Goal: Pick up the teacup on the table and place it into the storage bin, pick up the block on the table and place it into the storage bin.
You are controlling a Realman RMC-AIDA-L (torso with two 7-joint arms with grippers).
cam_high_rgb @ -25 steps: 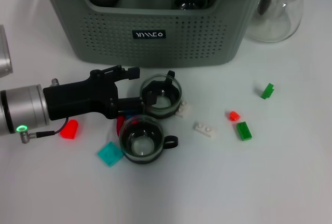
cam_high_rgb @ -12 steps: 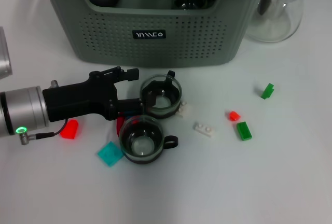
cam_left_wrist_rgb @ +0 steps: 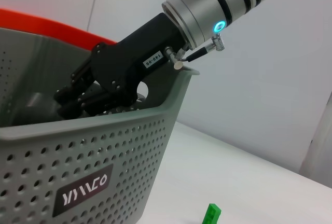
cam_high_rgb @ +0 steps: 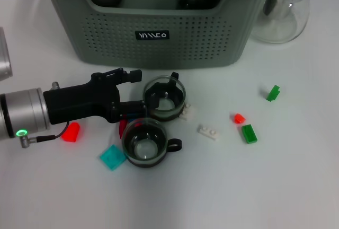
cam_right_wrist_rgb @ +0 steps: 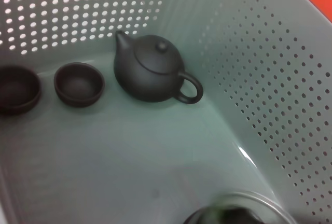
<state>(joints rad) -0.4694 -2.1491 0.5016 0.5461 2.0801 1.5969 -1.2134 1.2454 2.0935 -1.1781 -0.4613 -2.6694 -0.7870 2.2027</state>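
White table [cam_high_rgb: 296,186] fills the frame; lower centre, near cup [cam_high_rgb: 144,143] sits with teal block [cam_high_rgb: 112,157] and red block [cam_high_rgb: 70,132] to its left; green block [cam_high_rgb: 249,133] centre right; left gripper [cam_high_rgb: 144,88] centre left, jaws spread, lower finger at rim of far cup [cam_high_rgb: 165,99], not closed on it; unchanged over the last second, so grasp seems paused; bin [cam_high_rgb: 159,38] upper centre; right gripper [cam_left_wrist_rgb: 83,99] inside it has shifted slightly, grip state can't be told; teapot [cam_right_wrist_rgb: 150,68] already in bin; both table cups and blocks left to move.
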